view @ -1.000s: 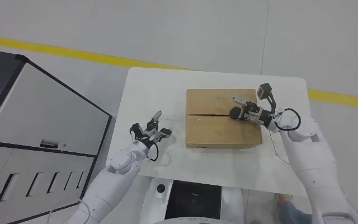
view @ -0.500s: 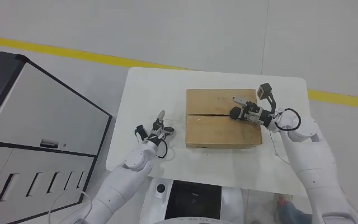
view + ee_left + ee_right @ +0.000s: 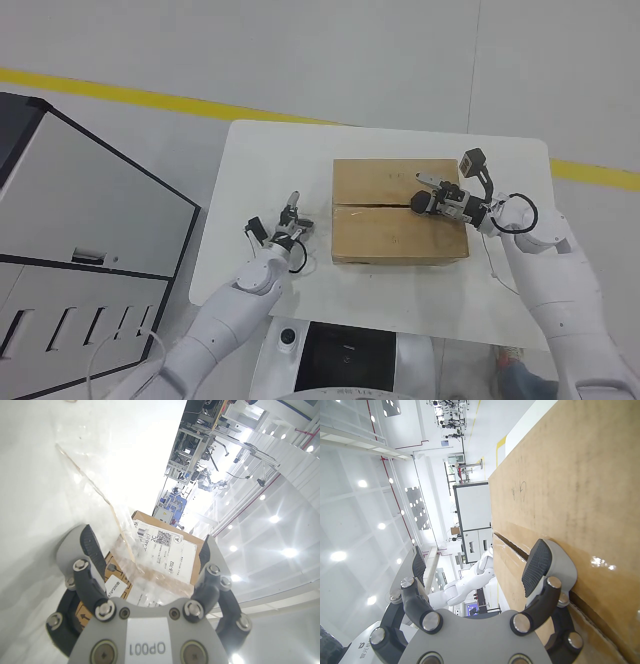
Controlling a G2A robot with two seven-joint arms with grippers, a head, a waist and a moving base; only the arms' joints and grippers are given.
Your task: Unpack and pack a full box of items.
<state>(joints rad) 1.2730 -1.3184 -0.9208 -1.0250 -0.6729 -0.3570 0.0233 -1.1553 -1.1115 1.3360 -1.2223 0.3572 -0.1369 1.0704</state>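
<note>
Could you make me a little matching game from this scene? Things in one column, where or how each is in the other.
1 cardboard box
2 left gripper
3 right gripper
4 table

A open, at the box's top seam
B white, under the box
C flaps shut
D open, facing the box's labelled side

Pairs: 1-C, 2-D, 3-A, 4-B

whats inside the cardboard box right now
Nothing inside shows: the cardboard box has both top flaps shut, hiding its contents. The open right pincer sits at the seam between them.

Robot lab w/ equip. racks (image 3: 186,442)
</note>
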